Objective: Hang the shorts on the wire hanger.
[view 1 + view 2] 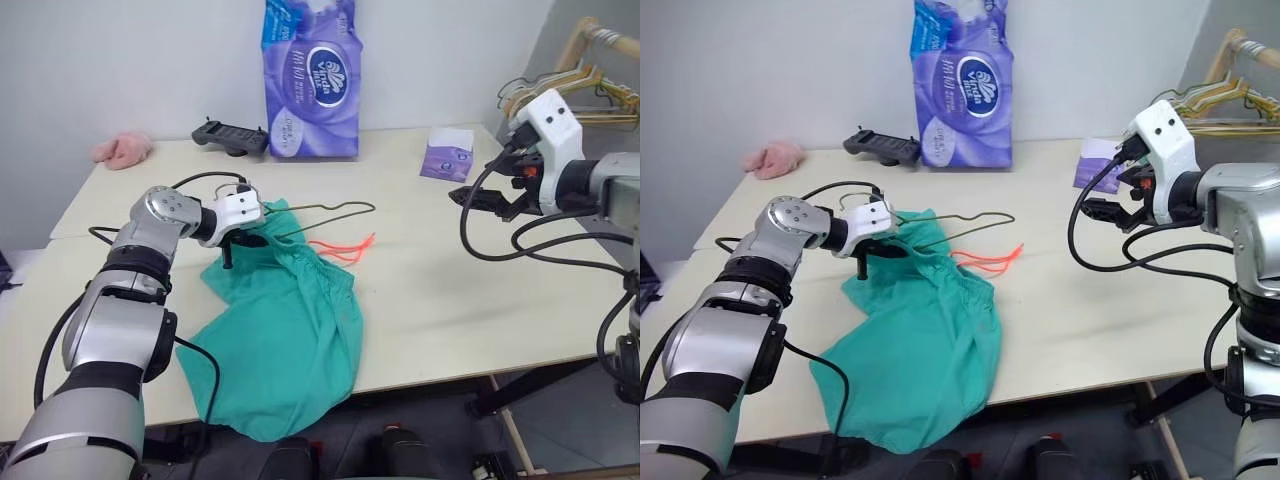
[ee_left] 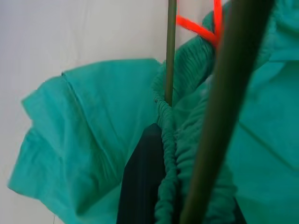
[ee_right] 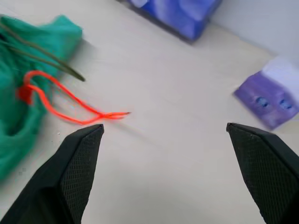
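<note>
The left gripper (image 1: 236, 240) pinches the shorts (image 1: 285, 320) and wire hanger (image 1: 335, 212) together — the hanger's frame running rightward toward the wide-open, empty right gripper (image 1: 487, 203).

The pale table (image 1: 450, 300) carries the shorts (image 1: 285, 330) at 7 o'clock, a tissue pack (image 1: 310, 80) at 12 and a pink cloth (image 1: 122, 149) at 10.

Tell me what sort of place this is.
Probably a lab or test room set up for laundry practice: a plain pale table against a bare wall, holding teal shorts on a wire hanger, a purple tissue pack, with spare hangers beside it.
</note>
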